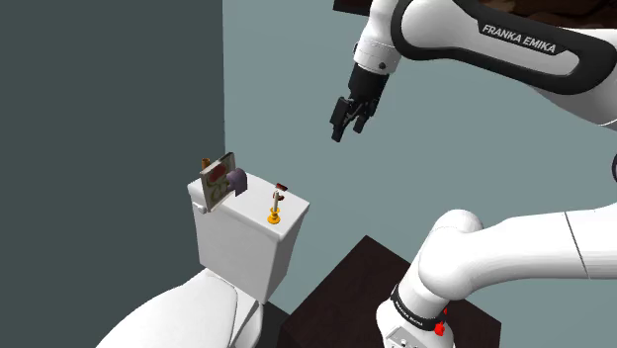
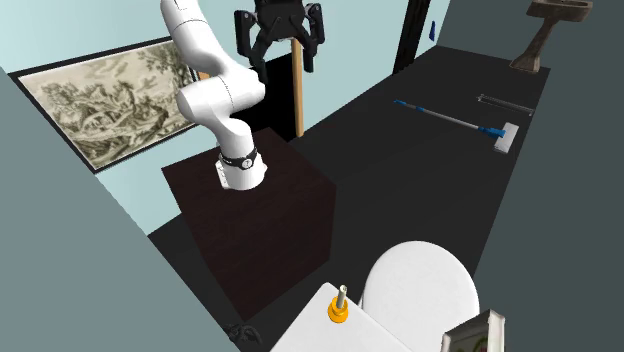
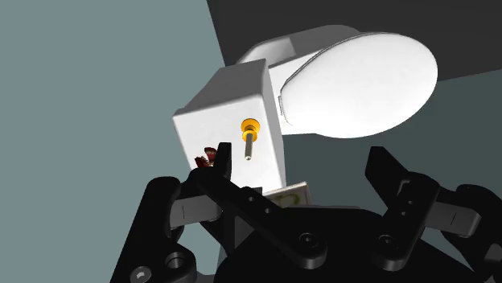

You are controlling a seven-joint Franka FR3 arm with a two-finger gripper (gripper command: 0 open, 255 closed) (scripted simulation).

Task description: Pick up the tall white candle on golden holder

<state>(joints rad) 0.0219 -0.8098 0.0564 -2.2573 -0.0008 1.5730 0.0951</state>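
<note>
Seeing the gripper (image 1: 345, 131) up in mid-air, well apart from everything, pointed down and toward the shoulder view's left. Reading the claw as spread wide: black fingers (image 3: 223, 165) standing well apart in the wrist view, clasping nothing, touching nothing. Same reading from the second exterior view, both fingers splayed near the top edge. Spotting the candle (image 1: 274, 210) upright on the flat top of a white toilet tank (image 1: 247, 242), near the tank end toward the shoulder view's right: thin pale-tan stick on a round orange-gold holder. Placing it, in the wrist view, well beyond the fingertips and nearer one finger than the other, not between them. Also on the tank top: a small brown-red item (image 1: 282, 187) just beside the candle, a framed picture (image 1: 216, 181) standing at the opposite end, a purple object (image 1: 236, 180) against or just beside that frame, cannot tell which. Noting the white toilet lid (image 2: 420, 285) down in front of the tank, the dark box stand (image 2: 270, 220) under the arm, and a long-handled mop (image 2: 450, 119) flat on the dark floor, well apart from the toilet.
</note>
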